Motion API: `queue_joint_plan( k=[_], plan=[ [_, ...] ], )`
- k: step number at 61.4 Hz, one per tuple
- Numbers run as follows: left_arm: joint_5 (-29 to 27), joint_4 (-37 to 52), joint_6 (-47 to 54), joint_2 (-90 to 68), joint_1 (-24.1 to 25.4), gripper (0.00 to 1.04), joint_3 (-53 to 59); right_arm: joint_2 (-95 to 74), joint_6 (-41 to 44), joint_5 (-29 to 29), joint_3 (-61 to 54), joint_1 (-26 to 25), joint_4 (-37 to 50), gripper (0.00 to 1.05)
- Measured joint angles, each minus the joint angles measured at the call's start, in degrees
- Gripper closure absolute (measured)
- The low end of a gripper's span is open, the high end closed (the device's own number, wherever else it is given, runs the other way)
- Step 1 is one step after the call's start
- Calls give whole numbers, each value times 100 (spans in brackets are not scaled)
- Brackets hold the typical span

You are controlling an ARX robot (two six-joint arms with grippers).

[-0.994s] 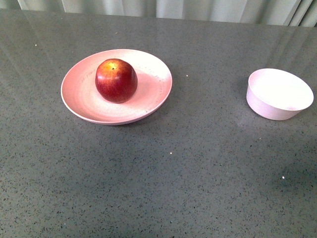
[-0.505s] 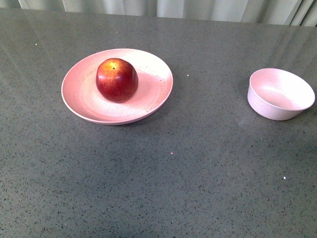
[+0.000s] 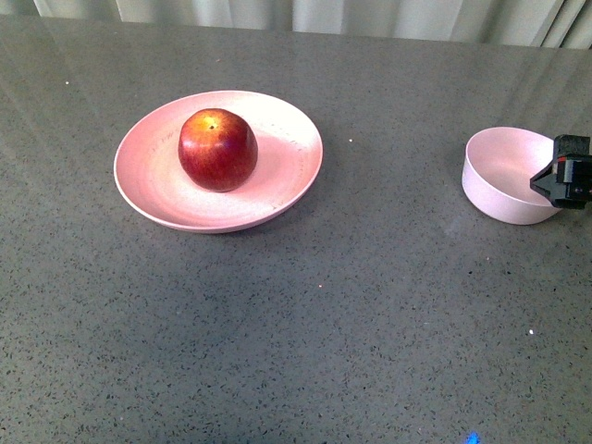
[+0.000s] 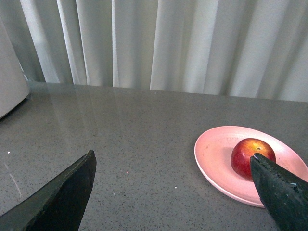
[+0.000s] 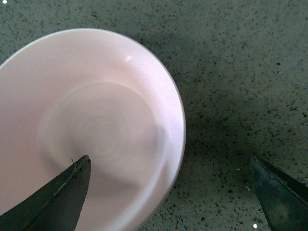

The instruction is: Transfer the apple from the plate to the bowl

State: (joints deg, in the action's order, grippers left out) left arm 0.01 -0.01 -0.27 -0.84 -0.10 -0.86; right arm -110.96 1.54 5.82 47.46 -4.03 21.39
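Note:
The dark-red apple [image 3: 217, 149] sits on the wide pale-pink plate [image 3: 157, 199] at the table's left. In the left wrist view the apple [image 4: 248, 154] and plate [image 4: 214, 156] lie off to one side, past one finger of my open left gripper [image 4: 173, 159], which holds nothing. The small whitish-pink bowl [image 3: 504, 176] stands empty at the right. My right gripper [image 3: 566, 176] hovers at the bowl's right rim. From the right wrist, the bowl [image 5: 96, 120] is seen from above, and my open right gripper [image 5: 171, 166] straddles its rim, one finger over the inside.
Grey speckled tabletop [image 3: 324, 324] spans the front view. Pale curtains [image 4: 159, 43] hang behind the table's far edge. A white object [image 4: 9, 82] stands at the side in the left wrist view.
The right gripper has come into the front view at the bowl's right rim. Apple, plate and bowl have stayed in place.

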Motion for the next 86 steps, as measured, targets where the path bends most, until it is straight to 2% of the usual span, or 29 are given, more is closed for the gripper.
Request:
queue_joint_plan(
  k=[19, 28, 37, 49, 56, 64, 86],
  plan=[
    [0, 0, 0, 0, 0, 9, 0, -170, -391, -66, 155, 33, -136, 54],
    [-2, 0, 0, 0, 0, 9, 0, -109, -525, 76, 155, 28, -256, 82],
    [0, 0, 0, 0, 0, 9, 0, 85, -636, 181, 149, 85, -380, 103],
    [0, 0, 0, 0, 0, 9, 0, 249, -933, 188, 149, 426, -472, 103],
    [0, 0, 0, 0, 0, 9, 0, 201, -1187, 76, 227, 905, -503, 103],
    [0, 0, 0, 0, 0, 9, 0, 72, -1429, -15, 400, 1215, -501, 103],
    [0, 0, 0, 0, 0, 9, 0, -417, -1766, -310, 887, 1456, -511, 103]
  ],
)
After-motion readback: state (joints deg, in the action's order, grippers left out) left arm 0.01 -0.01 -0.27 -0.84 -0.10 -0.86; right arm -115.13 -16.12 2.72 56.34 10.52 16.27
